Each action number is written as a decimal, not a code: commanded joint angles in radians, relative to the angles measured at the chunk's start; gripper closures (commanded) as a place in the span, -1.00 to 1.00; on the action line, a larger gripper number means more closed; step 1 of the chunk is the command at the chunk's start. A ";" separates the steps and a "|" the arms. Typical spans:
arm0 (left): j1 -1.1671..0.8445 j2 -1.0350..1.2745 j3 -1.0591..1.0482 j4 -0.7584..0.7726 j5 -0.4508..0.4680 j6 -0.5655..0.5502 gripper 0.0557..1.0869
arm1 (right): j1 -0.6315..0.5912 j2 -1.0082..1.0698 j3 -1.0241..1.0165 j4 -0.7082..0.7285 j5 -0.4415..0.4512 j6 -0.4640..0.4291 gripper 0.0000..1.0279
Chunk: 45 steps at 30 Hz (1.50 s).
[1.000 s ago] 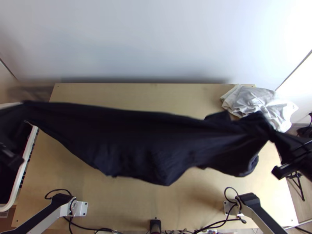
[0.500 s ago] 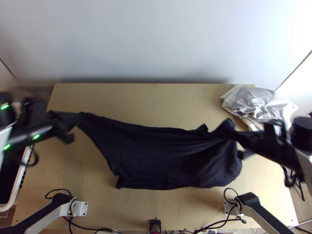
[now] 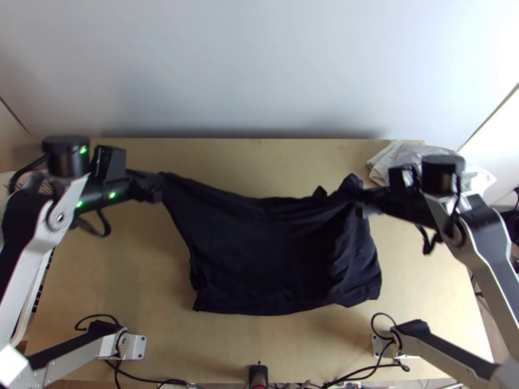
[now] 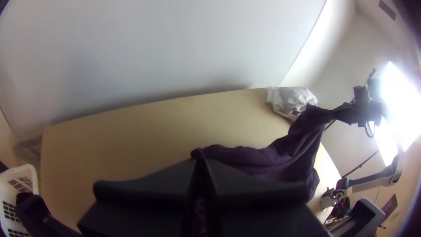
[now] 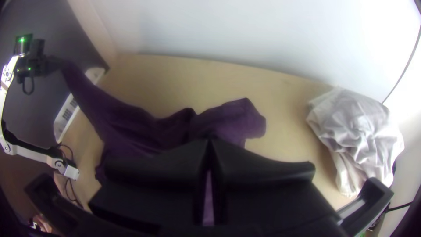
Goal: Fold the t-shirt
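Between left gripper [image 3: 160, 186] and right gripper [image 3: 364, 201], dark t-shirt [image 3: 272, 253] stretched; jaws of both closed on cloth.

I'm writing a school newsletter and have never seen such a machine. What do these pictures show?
Two robot arms, left and right, work at a wooden table. The top view comes from a fixed camera high over the near edge; the other two come from cameras on the arms' wrists. The left arm's fingers and the right arm's fingers are closed on a dark t-shirt, stretched between them. A white cloth lies bunched at the table's far right.
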 commanded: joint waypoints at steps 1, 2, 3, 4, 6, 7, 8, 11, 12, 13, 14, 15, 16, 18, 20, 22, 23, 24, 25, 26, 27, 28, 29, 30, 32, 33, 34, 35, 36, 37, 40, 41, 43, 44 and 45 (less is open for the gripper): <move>0.033 0.166 0.055 0.113 -0.025 0.000 0.93 | -0.019 0.180 0.098 0.112 0.031 -0.011 0.95; 0.038 0.195 0.088 0.118 -0.031 0.000 0.93 | -0.019 0.204 0.127 0.116 0.037 -0.010 0.95; 0.038 0.224 0.117 0.121 -0.039 0.000 0.93 | -0.019 0.226 0.153 0.121 0.045 -0.011 0.95; 0.039 0.252 0.147 0.124 -0.048 -0.001 0.93 | -0.021 0.246 0.173 0.130 0.049 -0.011 0.95; 0.050 0.298 0.195 0.137 -0.049 -0.001 0.93 | -0.019 0.280 0.206 0.145 0.054 -0.013 0.95; 0.053 0.316 0.212 0.150 -0.053 -0.001 0.93 | -0.019 0.296 0.221 0.148 0.055 -0.013 0.95; 0.056 0.336 0.226 0.162 -0.059 -0.001 0.93 | -0.019 0.312 0.235 0.158 0.055 -0.013 0.95; 0.071 0.394 0.270 0.196 -0.079 -0.003 0.93 | -0.019 0.355 0.270 0.191 0.075 -0.013 0.95; 0.078 0.410 0.289 0.205 -0.085 -0.008 0.93 | -0.018 0.367 0.284 0.197 0.081 -0.011 0.95; 0.081 0.428 0.309 0.214 -0.100 -0.012 0.93 | -0.018 0.379 0.298 0.204 0.086 -0.013 0.95; 0.084 0.442 0.327 0.223 -0.106 -0.017 0.93 | -0.018 0.392 0.311 0.205 0.092 -0.013 0.95; 0.091 0.454 0.344 0.233 -0.109 -0.021 0.93 | -0.016 0.401 0.321 0.211 0.103 -0.016 0.95; 0.094 0.468 0.359 0.240 -0.120 -0.024 0.93 | -0.015 0.412 0.327 0.219 0.109 -0.019 0.95; 0.097 0.486 0.379 0.251 -0.131 -0.026 0.93 | -0.015 0.433 0.339 0.220 0.115 -0.025 0.95; 0.102 0.500 0.375 0.251 -0.131 -0.023 0.93 | -0.015 0.451 0.333 0.224 0.127 -0.040 0.95; 0.104 0.512 0.361 0.256 -0.132 -0.021 0.93 | -0.016 0.465 0.321 0.245 0.143 -0.052 0.95; 0.104 0.522 0.355 0.260 -0.134 -0.021 0.93 | -0.016 0.468 0.311 0.266 0.147 -0.054 0.95; 0.104 0.528 0.345 0.272 -0.135 -0.021 0.93 | -0.016 0.474 0.302 0.285 0.155 -0.059 0.95; 0.104 0.534 0.335 0.286 -0.137 -0.023 0.93 | -0.016 0.481 0.295 0.302 0.158 -0.060 0.95; 0.102 0.541 0.325 0.294 -0.142 -0.024 0.93 | -0.016 0.490 0.285 0.311 0.160 -0.065 0.95; 0.101 0.552 0.316 0.302 -0.142 -0.024 0.93 | -0.016 0.500 0.278 0.320 0.160 -0.066 0.95; 0.096 0.561 0.304 0.306 -0.145 -0.024 0.93 | -0.016 0.511 0.269 0.326 0.160 -0.066 0.95; 0.091 0.569 0.292 0.311 -0.151 -0.024 0.93 | -0.016 0.520 0.259 0.331 0.160 -0.066 0.95; 0.088 0.574 0.278 0.317 -0.154 -0.024 0.93 | -0.016 0.530 0.247 0.339 0.160 -0.065 0.95; 0.081 0.574 0.241 0.343 -0.154 -0.024 0.93 | -0.015 0.536 0.212 0.365 0.160 -0.062 0.95; 0.076 0.574 0.226 0.349 -0.154 -0.024 0.93 | -0.015 0.536 0.190 0.382 0.160 -0.060 0.95; 0.073 0.571 0.209 0.351 -0.154 -0.024 0.93 | -0.013 0.536 0.172 0.388 0.160 -0.059 0.95; 0.068 0.564 0.190 0.352 -0.154 -0.024 0.93 | -0.013 0.536 0.153 0.392 0.161 -0.057 0.95; 0.062 0.552 0.164 0.355 -0.154 -0.024 0.93 | -0.011 0.534 0.130 0.395 0.161 -0.054 0.95; 0.058 0.535 0.137 0.355 -0.154 -0.023 0.93 | -0.011 0.524 0.104 0.395 0.161 -0.046 0.95; 0.035 0.466 0.023 0.374 -0.154 -0.008 0.93 | -0.013 0.473 0.009 0.400 0.163 -0.045 0.95; 0.028 0.440 -0.021 0.386 -0.154 0.000 0.93 | -0.013 0.454 -0.023 0.403 0.161 -0.045 0.95; 0.013 0.390 -0.104 0.395 -0.154 0.006 0.93 | -0.015 0.415 -0.084 0.401 0.161 -0.043 0.95; 0.007 0.365 -0.144 0.395 -0.151 0.011 0.93 | -0.015 0.393 -0.117 0.401 0.161 -0.042 0.95; 0.001 0.337 -0.181 0.395 -0.145 0.011 0.93 | -0.015 0.373 -0.144 0.397 0.161 -0.040 0.95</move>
